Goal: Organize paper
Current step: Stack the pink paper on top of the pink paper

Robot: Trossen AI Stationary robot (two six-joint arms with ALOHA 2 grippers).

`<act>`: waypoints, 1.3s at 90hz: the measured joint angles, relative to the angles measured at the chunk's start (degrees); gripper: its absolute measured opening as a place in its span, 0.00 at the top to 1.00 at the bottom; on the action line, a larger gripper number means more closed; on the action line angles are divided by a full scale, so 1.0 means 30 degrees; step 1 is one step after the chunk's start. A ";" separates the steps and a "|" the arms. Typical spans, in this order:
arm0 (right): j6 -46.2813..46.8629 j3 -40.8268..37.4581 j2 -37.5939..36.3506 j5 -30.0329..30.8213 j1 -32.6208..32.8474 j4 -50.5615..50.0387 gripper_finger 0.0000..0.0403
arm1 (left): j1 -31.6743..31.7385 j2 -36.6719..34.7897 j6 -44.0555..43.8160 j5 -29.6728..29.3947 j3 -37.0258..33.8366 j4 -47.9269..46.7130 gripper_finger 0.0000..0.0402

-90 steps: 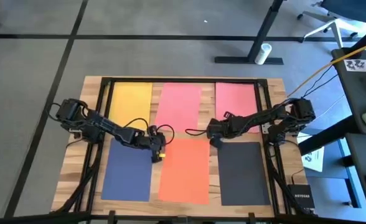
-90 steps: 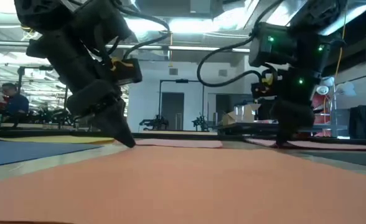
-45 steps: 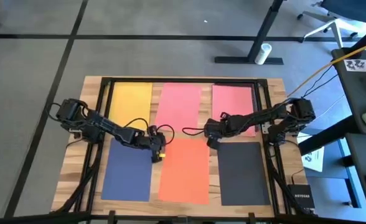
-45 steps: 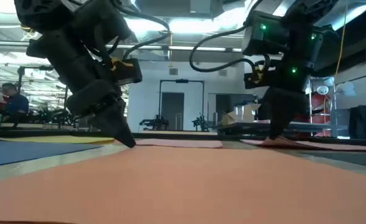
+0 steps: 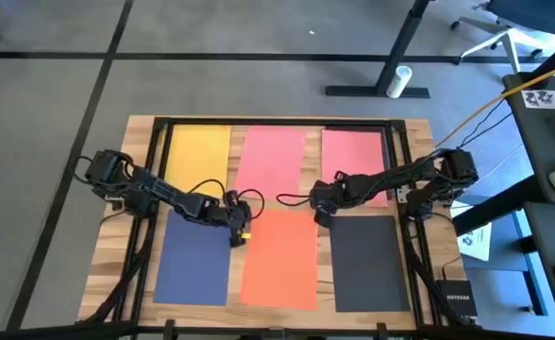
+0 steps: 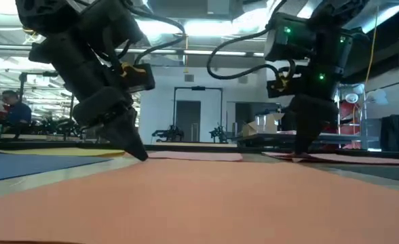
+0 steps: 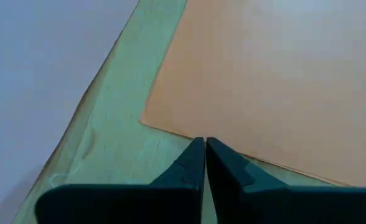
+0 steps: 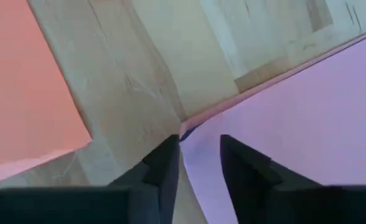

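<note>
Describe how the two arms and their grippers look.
Both arms are dark, jointed, with black cables looping off them. The left gripper tapers to a point, with a yellow tag above. The right gripper sits below a housing with green lights. Fingers are dark, blocky.

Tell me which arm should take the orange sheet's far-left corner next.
Left, probably. The left gripper sits at that corner of the orange sheet, jaws shut, tips at its edge. The right gripper, jaws open, is at the right pink sheet's corner.
</note>
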 joint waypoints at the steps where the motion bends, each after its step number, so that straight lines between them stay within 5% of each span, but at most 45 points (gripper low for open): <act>1: -0.0009 0.0000 0.0000 0.0053 0.0000 0.0000 0.75 | 0.0000 0.0000 0.0000 0.0000 0.0000 -0.0002 1.00; 24: -0.0050 -0.0007 0.0000 0.0555 0.0000 -0.0146 0.98 | 0.0000 0.0000 0.0000 -0.0007 0.0000 -0.0006 1.00; 92: -0.0257 0.1428 -0.0909 -0.0582 0.0000 -0.0369 1.00 | 0.0000 0.0000 -0.0007 0.0000 0.0007 -0.0035 1.00; 117: -0.2097 0.3267 -0.0812 -0.1384 -0.0801 0.2773 1.00 | 0.0066 -0.0006 -0.0163 0.0006 0.0007 -0.0005 1.00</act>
